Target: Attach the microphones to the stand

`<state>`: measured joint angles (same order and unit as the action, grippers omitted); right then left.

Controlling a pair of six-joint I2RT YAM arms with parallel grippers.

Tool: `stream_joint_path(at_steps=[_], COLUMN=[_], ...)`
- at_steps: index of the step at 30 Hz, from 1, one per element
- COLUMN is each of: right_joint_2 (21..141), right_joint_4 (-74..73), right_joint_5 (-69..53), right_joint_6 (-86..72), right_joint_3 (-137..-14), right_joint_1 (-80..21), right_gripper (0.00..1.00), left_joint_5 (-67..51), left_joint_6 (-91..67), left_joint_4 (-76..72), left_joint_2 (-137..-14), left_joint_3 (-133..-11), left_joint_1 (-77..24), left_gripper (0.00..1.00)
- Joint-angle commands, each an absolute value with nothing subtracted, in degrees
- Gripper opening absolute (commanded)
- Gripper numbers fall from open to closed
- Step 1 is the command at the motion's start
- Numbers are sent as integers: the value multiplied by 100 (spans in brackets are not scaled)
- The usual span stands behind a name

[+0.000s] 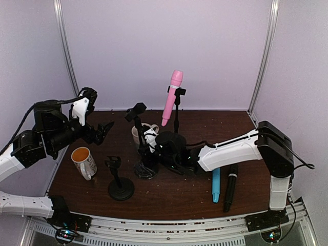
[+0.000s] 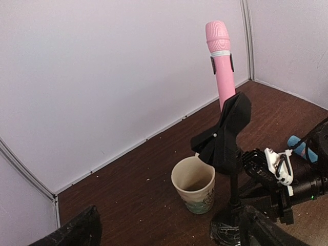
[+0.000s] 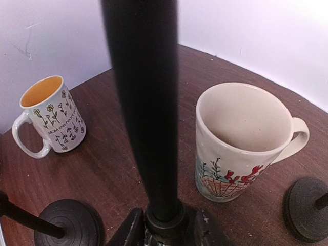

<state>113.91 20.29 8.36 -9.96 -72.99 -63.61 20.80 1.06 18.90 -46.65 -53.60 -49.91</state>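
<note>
The pink microphone (image 1: pixel 171 97) is clipped upright in the back stand (image 1: pixel 177 110); it also shows in the left wrist view (image 2: pixel 221 66). The light blue microphone (image 1: pixel 216 184) and the black microphone (image 1: pixel 230 187) lie side by side on the table at the right. The middle stand (image 1: pixel 145 166) has an empty clip (image 2: pixel 225 128). My right gripper (image 1: pixel 149 146) is closing on its pole (image 3: pixel 148 102) low down, one finger on each side. A third empty stand (image 1: pixel 120 187) is at the front left. My left gripper (image 1: pixel 105 130) is open and empty in the air at the left.
A white mug with red and blue drawings (image 3: pixel 246 143) stands just behind the middle stand, and shows in the left wrist view (image 2: pixel 193 183). A yellow-lined flower mug (image 1: pixel 84 161) stands at the left. The enclosure walls close the back and sides.
</note>
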Motion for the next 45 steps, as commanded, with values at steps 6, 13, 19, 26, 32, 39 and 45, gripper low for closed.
stream_joint_path(at_steps=[6,13,19,26,32,39,45], right_joint_2=[11402,10939,9815,8377,7384,6837,6518], right_joint_4=[2486,2550,2093,1097,636,542,832], right_joint_5=[988,913,811,790,874,936,865], right_joint_6=[-1133,-1042,-1053,-1162,-1353,-1385,-1509], right_joint_3=[-7330,-6953,-6414,-6185,-6028,-5767,-5368], right_joint_1=[-6262,-6256,-6258,-6266,-6261,-6283,-6283], right_gripper=[22,6,1,0,0,0,0], left_joint_5=[2011,2004,1414,-226,169,518,1006], left_joint_6=[231,293,544,241,-272,-910,-883], left_joint_4=[1540,1475,1349,1279,815,-572,-1500], left_joint_2=[-4689,-4816,-4922,-5557,-6271,-7114,-7773], left_joint_3=[-5270,-5217,-5118,-5295,-5531,-5355,-5301], left_joint_1=[-4957,-4957,-4957,-4989,-5837,-6470,-6776], left_gripper=[95,95,87,68,60,56,55])
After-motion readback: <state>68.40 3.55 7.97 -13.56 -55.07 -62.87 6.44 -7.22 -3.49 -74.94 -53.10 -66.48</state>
